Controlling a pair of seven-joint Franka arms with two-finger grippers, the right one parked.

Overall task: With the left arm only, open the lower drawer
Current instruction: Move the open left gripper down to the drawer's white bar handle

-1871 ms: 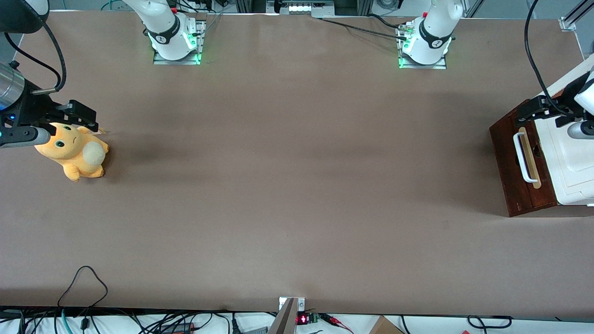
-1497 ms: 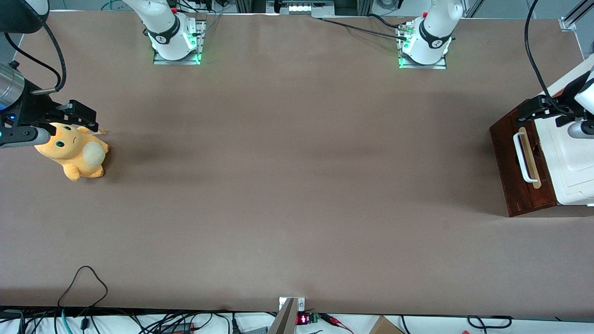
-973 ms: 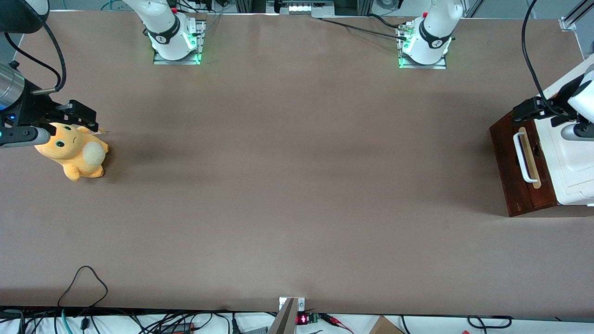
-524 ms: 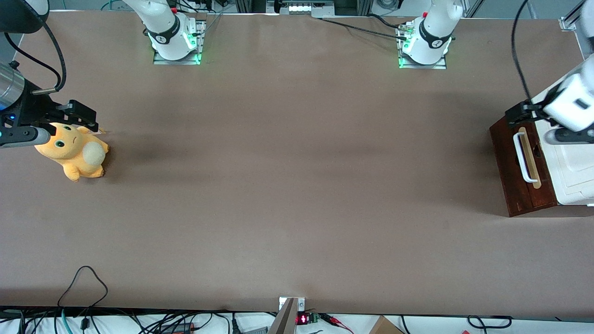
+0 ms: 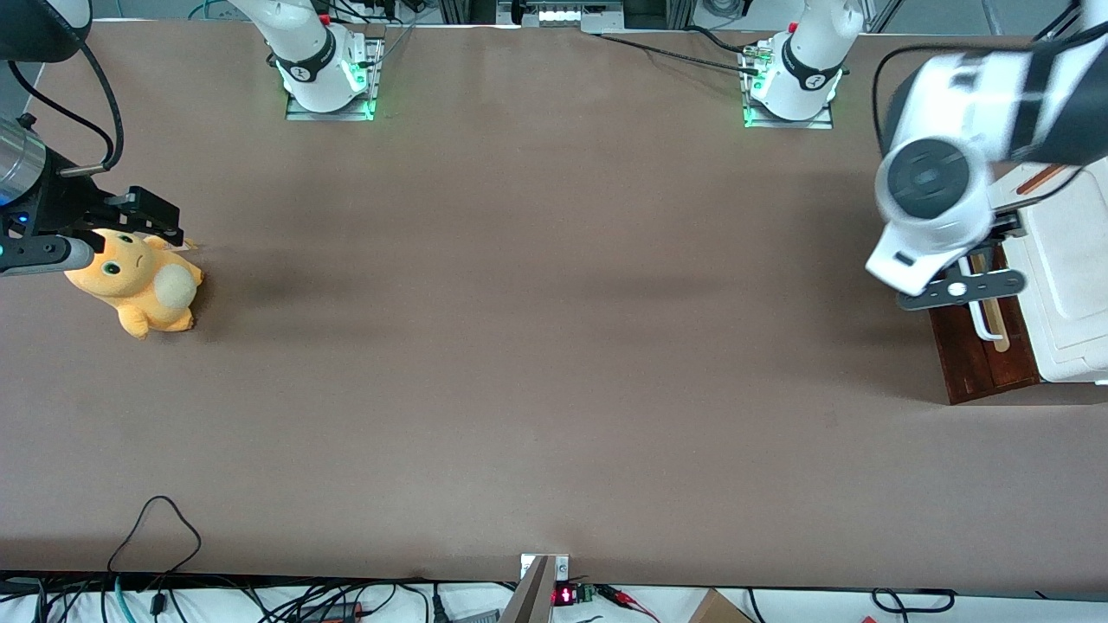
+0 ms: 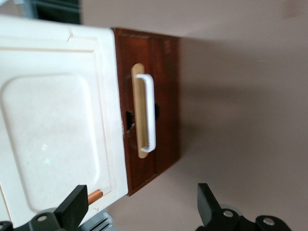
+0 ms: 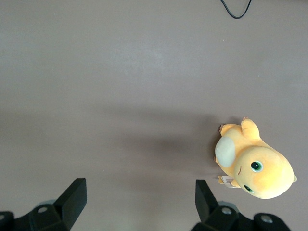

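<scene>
The lower drawer is a dark reddish-brown front with a white loop handle at the working arm's end of the table; no pale inside shows. The left arm's big white joint hangs over the drawer's part farther from the front camera. Under it is my gripper, above the handle. In the left wrist view the drawer front and handle lie well below my gripper. Its black fingers stand wide apart with nothing between them, over bare table in front of the drawer.
The white moulded cabinet top with its orange-brown slot sits above the drawer. An orange plush toy lies toward the parked arm's end. A loose black cable loops near the table's front edge.
The left arm has swung out from over the cabinet top and lowered its gripper; its white joint now covers part of the drawer front. The gripper moved along the handle, nearer the front camera.
</scene>
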